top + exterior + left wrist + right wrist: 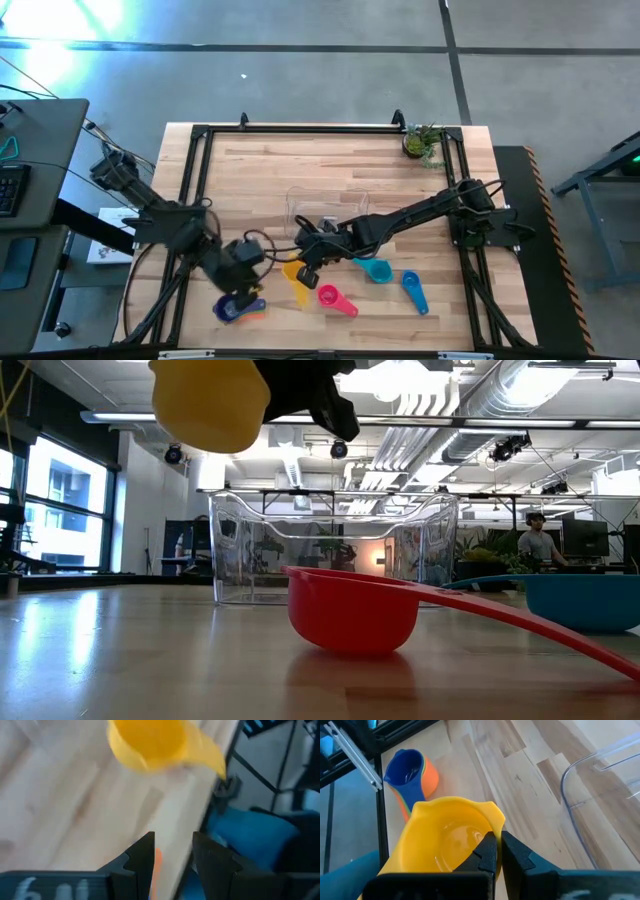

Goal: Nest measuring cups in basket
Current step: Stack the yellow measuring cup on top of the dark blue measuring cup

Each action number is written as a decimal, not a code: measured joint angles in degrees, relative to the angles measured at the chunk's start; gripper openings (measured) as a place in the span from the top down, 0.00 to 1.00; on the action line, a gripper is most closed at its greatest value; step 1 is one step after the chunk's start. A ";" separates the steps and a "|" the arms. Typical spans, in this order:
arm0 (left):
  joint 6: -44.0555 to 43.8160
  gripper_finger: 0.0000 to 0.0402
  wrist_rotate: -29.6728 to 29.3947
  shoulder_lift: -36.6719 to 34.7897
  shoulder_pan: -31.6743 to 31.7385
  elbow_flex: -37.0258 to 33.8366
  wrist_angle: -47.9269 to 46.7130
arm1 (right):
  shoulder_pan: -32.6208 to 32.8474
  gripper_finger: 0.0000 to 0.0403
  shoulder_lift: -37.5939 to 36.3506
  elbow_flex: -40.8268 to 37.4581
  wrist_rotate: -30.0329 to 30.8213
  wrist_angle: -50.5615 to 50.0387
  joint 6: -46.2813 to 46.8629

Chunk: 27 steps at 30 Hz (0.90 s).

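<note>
Presently, a yellow measuring cup (445,840) is held off the table by the right gripper (498,851), whose jaws are pinched shut on the cup's rim; seen from above, it hangs just in front of the clear basket (330,205), between that basket and the magenta cup (328,295). The left gripper (172,857) is poised near the front left of the table with its jaws partly parted and nothing seen between them; its wrist camera looks toward the lifted yellow cup. Just beside it, a blue cup (406,769) is seen stacked on an orange one (427,777). On the wood to the right, a teal cup (377,270) and a smaller blue scoop (412,285) are laid apart from each other. A small potted plant (423,142) is set at the far right corner. At table level the basket stands upright behind the magenta cup, which reads as red there. No readable writing or brand is made out on any cup
</note>
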 joint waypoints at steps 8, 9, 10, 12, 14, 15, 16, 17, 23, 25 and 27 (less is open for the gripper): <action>-15.40 0.70 0.80 0.00 -10.15 0.02 -3.10 | -0.07 1.00 0.00 0.00 -0.19 0.00 -0.38; -18.02 0.70 0.82 0.00 -11.34 0.02 -4.14 | -0.07 1.00 0.00 0.00 -0.19 0.00 -0.39; -20.89 0.70 0.87 0.00 -12.47 0.02 -5.06 | -0.07 1.00 0.00 0.00 -0.17 0.00 -0.39; -26.25 0.70 1.25 0.02 -14.51 0.02 -6.02 | -0.07 1.00 0.00 0.00 -0.17 0.00 -0.40; -30.08 0.70 1.00 0.02 -16.63 0.02 -6.63 | -0.07 1.00 0.00 0.00 -0.17 0.02 -0.40; -31.82 0.70 0.47 0.12 -17.65 0.02 -7.24 | -0.07 0.99 0.00 0.00 -0.17 0.02 -0.40; -33.68 0.70 -0.01 0.37 -18.63 0.08 -8.01 | -0.07 0.99 0.00 0.00 -0.17 0.02 -0.39; -35.42 0.70 -0.12 0.77 -19.47 0.07 -8.93 | -0.07 0.99 0.00 0.00 -0.17 0.02 -0.39; -43.05 0.70 2.25 3.13 -22.82 -2.26 -10.30 | -0.07 0.99 0.00 0.00 -0.15 0.04 -0.36; -43.83 0.70 3.10 4.26 -23.47 -2.34 -10.16 | -0.07 0.99 0.00 0.00 -0.12 0.09 -0.23; -43.85 0.70 3.69 5.35 -24.07 -2.34 -9.75 | -0.07 0.99 0.00 0.00 -0.12 0.07 -0.23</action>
